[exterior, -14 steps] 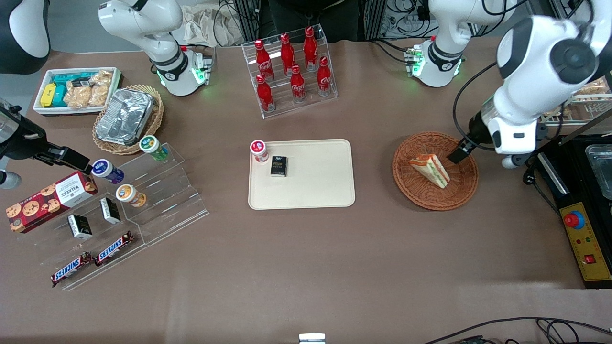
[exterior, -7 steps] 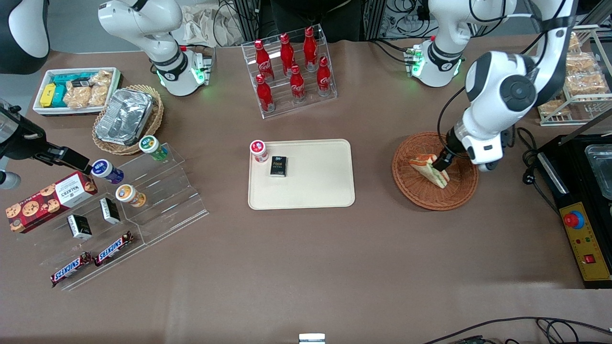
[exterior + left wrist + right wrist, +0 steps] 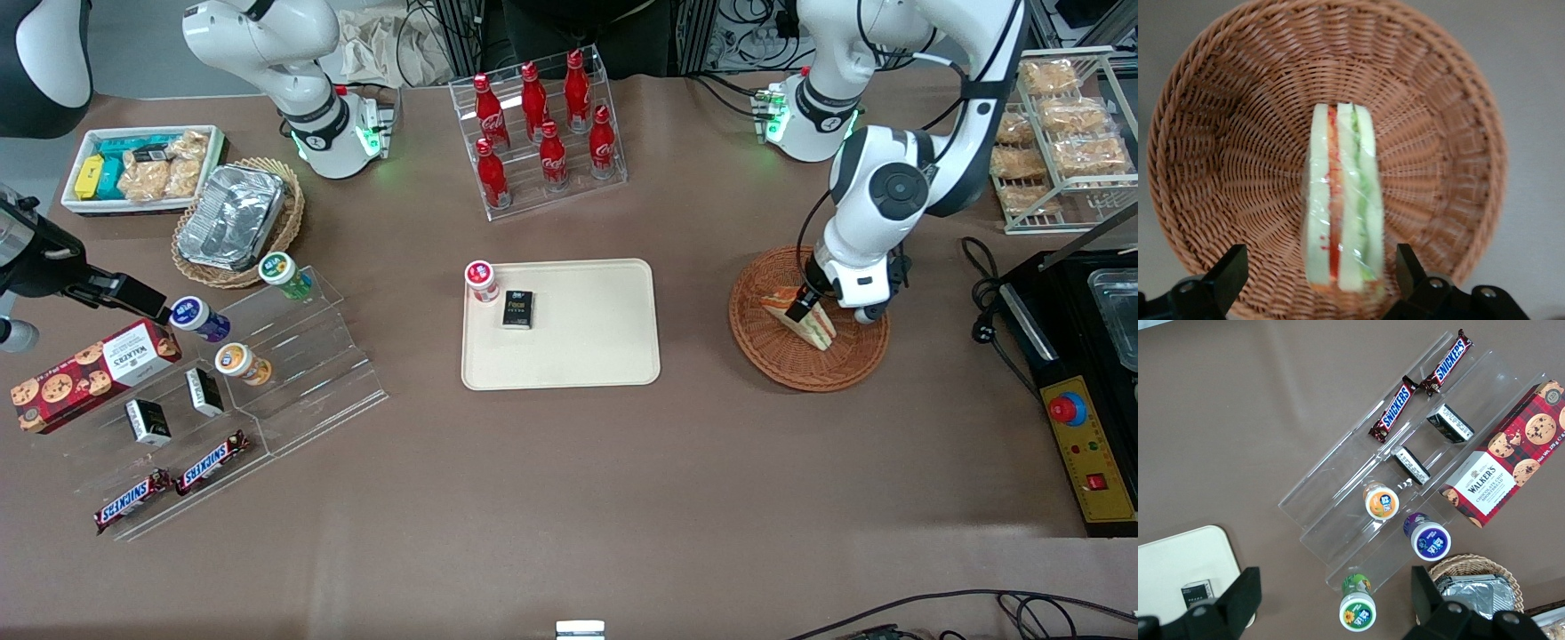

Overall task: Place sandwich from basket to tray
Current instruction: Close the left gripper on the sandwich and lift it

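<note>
Wicker basket (image 3: 805, 356): reddish-brown, round and shallow, on the bench (image 3: 569, 498) toward the working arm's end.
Sandwich (image 3: 805, 318): clear-wrapped triangular wedge lying in the basket; the wrist view shows its white bread (image 3: 1319, 200) on edge, with a red and orange layer and a green layer between the slices.
Gripper (image 3: 803, 307): over the basket, fingers (image 3: 1228, 275) apart, one on each side of the sandwich's near end; whether they touch it cannot be told.
Arm pose: the left arm reaches from its base to bend over the basket, wrist pointing down at the sandwich.
Tray (image 3: 605, 356): cream-beige, flat, mid-bench, well apart from the basket; it carries a small black box marked "Foca" (image 3: 517, 309), and a red-capped jar (image 3: 481, 279) sits at its corner.
Writing: "SNICKERS" on two bars (image 3: 169, 487), "WALKERS" on a red tartan cookie box (image 3: 89, 372), and a Coca-Cola script on red bottles (image 3: 544, 133) in a clear rack.
</note>
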